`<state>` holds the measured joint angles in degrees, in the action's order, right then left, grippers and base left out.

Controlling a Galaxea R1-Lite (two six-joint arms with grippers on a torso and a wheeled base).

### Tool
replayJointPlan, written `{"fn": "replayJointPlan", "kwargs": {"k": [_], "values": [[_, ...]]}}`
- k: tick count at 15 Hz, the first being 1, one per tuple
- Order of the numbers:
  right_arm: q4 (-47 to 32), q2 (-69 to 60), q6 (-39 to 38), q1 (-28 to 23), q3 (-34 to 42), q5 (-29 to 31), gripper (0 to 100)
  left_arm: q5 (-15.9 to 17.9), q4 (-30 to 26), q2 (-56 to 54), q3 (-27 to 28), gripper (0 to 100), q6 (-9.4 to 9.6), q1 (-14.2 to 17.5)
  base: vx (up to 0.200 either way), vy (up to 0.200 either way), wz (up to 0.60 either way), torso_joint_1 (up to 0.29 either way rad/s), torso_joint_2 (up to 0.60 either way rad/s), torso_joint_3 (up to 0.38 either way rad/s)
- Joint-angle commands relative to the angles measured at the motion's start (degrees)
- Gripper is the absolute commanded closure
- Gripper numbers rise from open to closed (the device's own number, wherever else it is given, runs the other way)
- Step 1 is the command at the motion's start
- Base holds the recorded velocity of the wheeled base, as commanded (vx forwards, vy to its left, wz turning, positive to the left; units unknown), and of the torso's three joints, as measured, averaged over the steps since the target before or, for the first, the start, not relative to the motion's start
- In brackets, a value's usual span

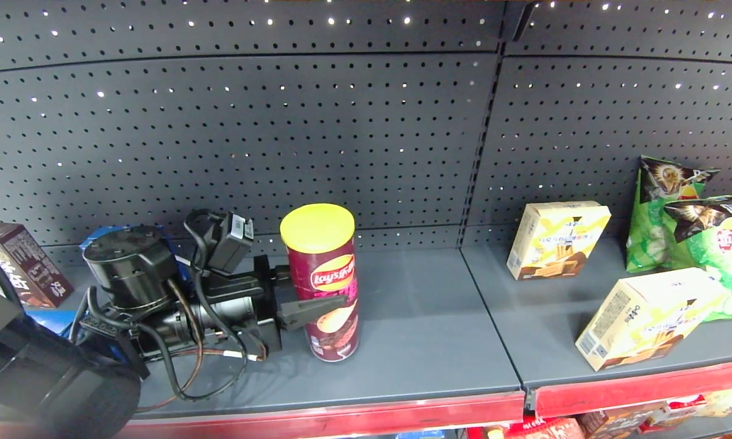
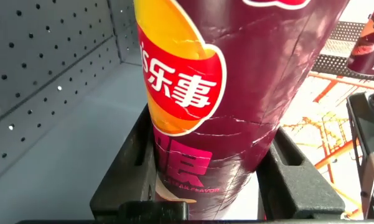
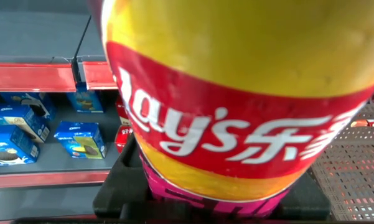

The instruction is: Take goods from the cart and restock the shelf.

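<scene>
A maroon chips can (image 1: 326,286) with a yellow lid stands upright on the grey shelf (image 1: 426,329), left of centre. My left gripper (image 1: 326,308) comes in from the left and is shut on the can's lower half, with one finger (image 1: 311,310) across its front. In the left wrist view the same can (image 2: 236,93) sits tight between the two black fingers (image 2: 124,180), with the left gripper (image 2: 208,186) around its lower half. In the right wrist view a second chips can (image 3: 236,112) is held close, with my right gripper (image 3: 211,199) shut on it.
A brown box (image 1: 27,262) leans at the shelf's far left. Two yellow boxes (image 1: 557,238) (image 1: 646,317) and green chip bags (image 1: 707,244) fill the right bay. The shelf between them is bare. Blue boxes (image 3: 81,137) stand on a lower shelf, beside the cart mesh (image 3: 355,180).
</scene>
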<state>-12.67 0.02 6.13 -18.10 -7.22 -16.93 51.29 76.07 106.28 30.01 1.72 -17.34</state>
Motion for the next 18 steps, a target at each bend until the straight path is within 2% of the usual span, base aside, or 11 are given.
{"fn": "replayJointPlan", "kwargs": {"k": [1, 8, 15, 16, 18], "values": [[0.0, 0.0, 0.0, 0.0, 0.0, 0.0, 100, 0.0, 0.3, 0.1, -1.0, 100, 0.04, -0.2, 0.0, 0.0, 0.0, 0.0, 0.0, 0.0], [0.0, 0.0, 0.1, 0.0, 0.0, 0.0, 100, 0.1, 6.0, 0.9, -7.6, 100, -0.14, -1.7, 0.0, 0.0, 0.0, 0.0, 0.0, 0.0], [0.0, 0.0, 0.0, 0.0, 0.0, 0.0, 100, 0.1, 6.5, 3.1, -7.2, 100, -0.05, -1.5, 0.0, 0.0, 0.0, 0.0, 0.0, 0.0], [0.0, 0.0, 0.0, 0.0, 0.0, 0.1, 100, 0.0, 7.8, 3.9, -7.3, 0, -0.05, -1.5, 0.0, 0.0, 0.0, 0.0, 0.0, 0.0], [0.0, 0.0, 0.1, 0.0, 0.0, 0.0, 100, -0.1, 8.9, 4.4, -7.8, 0, -0.14, -1.5, 0.0, 0.0, 0.0, 0.0, 0.0, 0.0]]}}
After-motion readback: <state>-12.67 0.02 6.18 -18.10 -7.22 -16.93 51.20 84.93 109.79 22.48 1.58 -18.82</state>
